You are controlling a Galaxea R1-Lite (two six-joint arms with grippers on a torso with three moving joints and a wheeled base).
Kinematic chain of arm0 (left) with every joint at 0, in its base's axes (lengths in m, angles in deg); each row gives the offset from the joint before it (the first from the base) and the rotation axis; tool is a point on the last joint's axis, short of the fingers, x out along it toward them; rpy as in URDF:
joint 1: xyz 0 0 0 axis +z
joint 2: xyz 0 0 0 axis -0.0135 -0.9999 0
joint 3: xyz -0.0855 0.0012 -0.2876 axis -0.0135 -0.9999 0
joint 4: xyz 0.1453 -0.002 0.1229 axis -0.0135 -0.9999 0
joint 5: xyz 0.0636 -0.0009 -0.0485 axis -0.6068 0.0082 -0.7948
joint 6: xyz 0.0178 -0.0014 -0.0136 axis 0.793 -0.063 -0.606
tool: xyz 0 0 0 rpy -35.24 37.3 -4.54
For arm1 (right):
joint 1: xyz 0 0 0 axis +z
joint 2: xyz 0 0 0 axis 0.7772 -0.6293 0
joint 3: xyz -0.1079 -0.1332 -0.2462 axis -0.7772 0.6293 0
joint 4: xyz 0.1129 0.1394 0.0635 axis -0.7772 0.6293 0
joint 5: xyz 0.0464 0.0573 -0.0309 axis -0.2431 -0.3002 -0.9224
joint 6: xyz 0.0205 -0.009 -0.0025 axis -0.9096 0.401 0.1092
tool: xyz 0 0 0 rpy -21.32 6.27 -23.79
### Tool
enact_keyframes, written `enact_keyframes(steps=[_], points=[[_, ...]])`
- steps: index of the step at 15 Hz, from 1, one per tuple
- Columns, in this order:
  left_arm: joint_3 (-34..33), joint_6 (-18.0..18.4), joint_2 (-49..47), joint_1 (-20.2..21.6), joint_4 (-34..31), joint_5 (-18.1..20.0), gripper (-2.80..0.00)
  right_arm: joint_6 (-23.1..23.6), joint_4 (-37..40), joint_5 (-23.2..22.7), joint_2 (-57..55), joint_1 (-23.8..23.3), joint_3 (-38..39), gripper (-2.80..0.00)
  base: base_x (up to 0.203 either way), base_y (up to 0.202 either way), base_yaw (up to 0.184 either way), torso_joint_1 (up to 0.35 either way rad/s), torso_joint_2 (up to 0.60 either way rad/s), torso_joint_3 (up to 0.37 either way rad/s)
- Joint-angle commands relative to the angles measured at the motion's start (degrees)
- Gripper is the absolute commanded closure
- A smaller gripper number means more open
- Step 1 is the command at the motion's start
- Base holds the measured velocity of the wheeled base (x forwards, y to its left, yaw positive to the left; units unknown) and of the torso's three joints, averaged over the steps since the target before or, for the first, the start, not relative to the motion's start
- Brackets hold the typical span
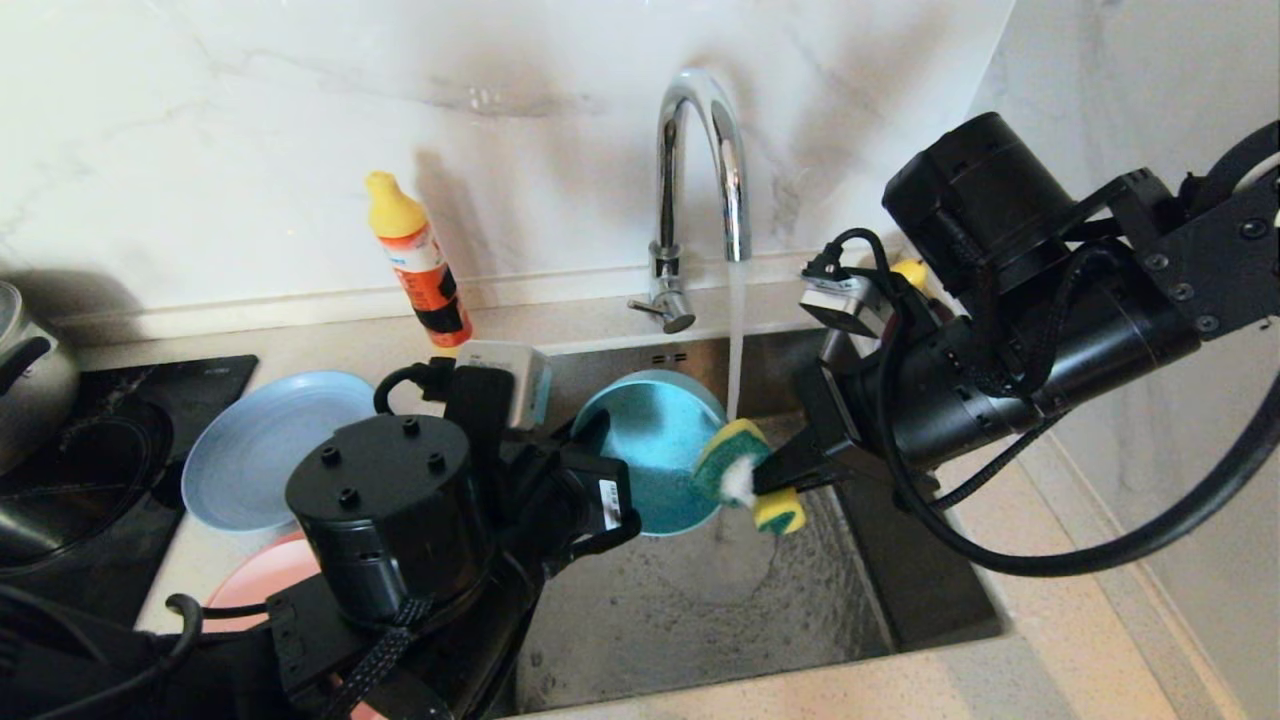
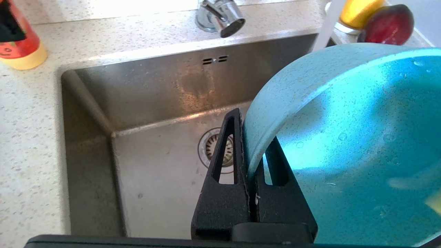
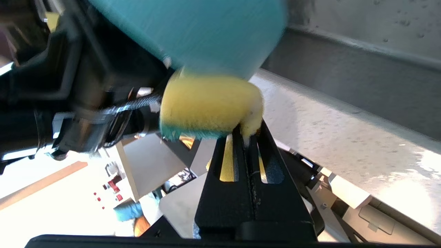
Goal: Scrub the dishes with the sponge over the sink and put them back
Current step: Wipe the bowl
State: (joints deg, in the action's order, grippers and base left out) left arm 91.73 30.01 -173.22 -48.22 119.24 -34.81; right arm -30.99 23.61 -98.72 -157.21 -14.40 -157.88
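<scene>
The left end effector (image 1: 600, 470) is clamped on the rim of the teal bowl (image 1: 655, 460), one finger inside the wall and one outside, and it holds the bowl tilted on edge over the sink (image 1: 700, 600), open side facing the right arm. From the right comes the right end effector (image 1: 770, 480), pinched tight on the sponge (image 1: 745, 475); the sponge bulges out either side of the fingers, yellow foam with the green scouring face, and a dab of white foam sits on it. The sponge is pressed against the bowl's rim on the side away from the left end effector. Water runs from the faucet (image 1: 700, 160) in a thin stream, landing just behind the sponge and the bowl's edge.

The left wrist view gives what the head view hides: the drain strainer (image 2: 215, 148) on the basin floor beyond the left fingers (image 2: 224, 162), droplets on the bowl's wet inside, and, past the bowl's far rim, a yellow and a dark red fruit (image 2: 389, 20) on the desk (image 2: 31, 137). The right wrist view shows the sponge from below, its yellow body squeezed against the bowl's outer teal wall, the left arm dark behind it.

The head view takes in the rest: behind the left end effector, the grey-blue plate (image 1: 265, 450) lies on the desk, the salmon-pink plate (image 1: 265, 585) pokes out nearer the robot, and the detergent bottle (image 1: 415, 260) stands by the wall.
</scene>
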Motion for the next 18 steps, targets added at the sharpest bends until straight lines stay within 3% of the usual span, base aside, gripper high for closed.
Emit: enact_keyframes(steps=[1,5,12,15,18], points=[[0.18,-0.04,-0.33,0.14,0.36,-0.18,0.0,-0.18,0.35,-0.18,0.92,0.71,0.24,0.0,0.0,0.0,0.0,0.0,0.0,0.0],[1.42,-0.04,-1.38,1.1,0.37,-0.27,0.0,-0.18,0.4,-0.18,2.1,2.86,1.72,0.0,0.0,0.0,0.0,0.0,0.0,0.0],[2.18,-0.26,-1.18,1.1,0.37,-0.23,0.0,-0.53,-0.11,-0.18,-2.18,5.02,-2.78,0.0,0.0,0.0,0.0,0.0,0.0,0.0],[5.19,-0.61,-2.77,2.24,-0.25,-0.33,0.0,-0.79,0.32,-0.1,1.86,5.17,-2.72,0.0,0.0,0.0,0.0,0.0,0.0,0.0],[7.75,-3.87,-4.17,3.88,-4.89,-0.39,0.0,-3.77,0.59,-0.08,10.62,4.52,-2.05,0.0,0.0,0.0,0.0,0.0,0.0,0.0]])
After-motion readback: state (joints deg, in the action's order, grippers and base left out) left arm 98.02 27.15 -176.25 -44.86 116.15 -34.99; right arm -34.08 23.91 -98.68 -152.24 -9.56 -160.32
